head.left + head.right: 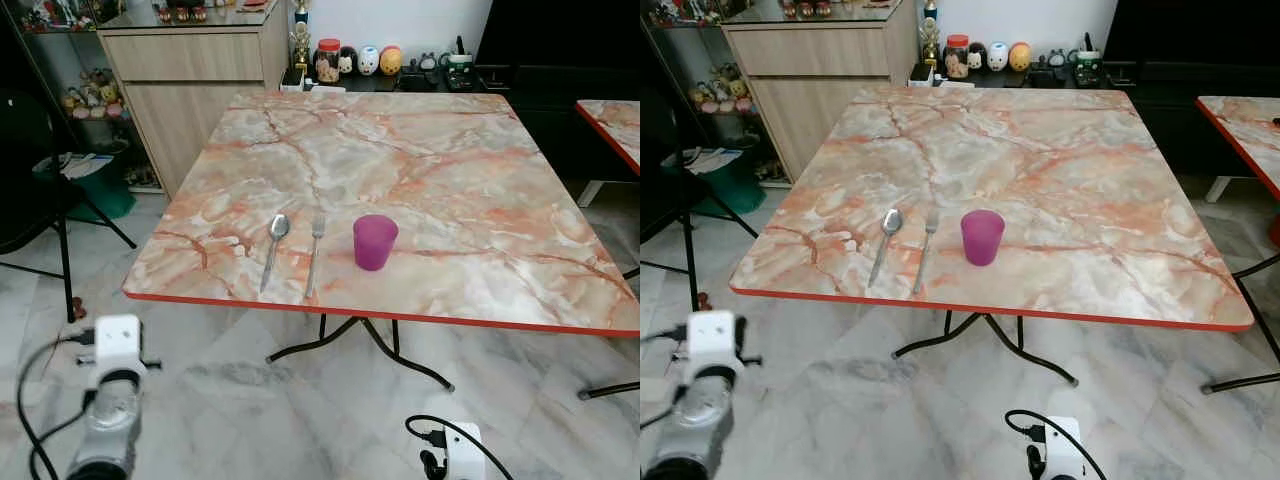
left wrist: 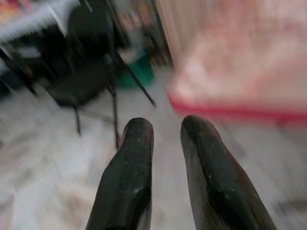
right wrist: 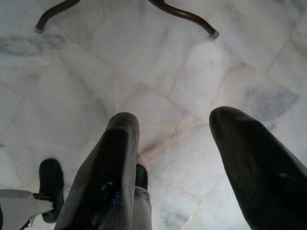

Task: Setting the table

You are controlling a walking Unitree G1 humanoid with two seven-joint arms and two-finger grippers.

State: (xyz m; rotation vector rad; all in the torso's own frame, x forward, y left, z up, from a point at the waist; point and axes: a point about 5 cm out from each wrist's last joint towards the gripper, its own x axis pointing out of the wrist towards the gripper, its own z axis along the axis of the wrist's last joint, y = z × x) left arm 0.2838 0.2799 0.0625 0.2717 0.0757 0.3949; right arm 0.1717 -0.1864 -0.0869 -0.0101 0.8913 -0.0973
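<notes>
A marble-patterned table (image 1: 440,180) with a red edge stands in front of me. Near its front edge lie a metal spoon (image 1: 274,247) and a fork (image 1: 315,252) side by side, handles toward me. A translucent purple cup (image 1: 374,241) stands upright just right of the fork. My left gripper is level, a little above the table top's height, and my right arm (image 1: 455,455) hangs low, below the table's edge. The left gripper (image 2: 167,127) has a narrow gap with nothing in it and points toward the table's left corner. Over the floor, the right gripper (image 3: 175,120) is wide open and empty.
A wooden cabinet (image 1: 190,80) and a shelf with jars and figurines (image 1: 365,60) stand behind the table. A black chair (image 1: 50,200) is at the left, a second table (image 1: 612,125) at the right. The table's black legs (image 1: 360,345) spread over the marble floor.
</notes>
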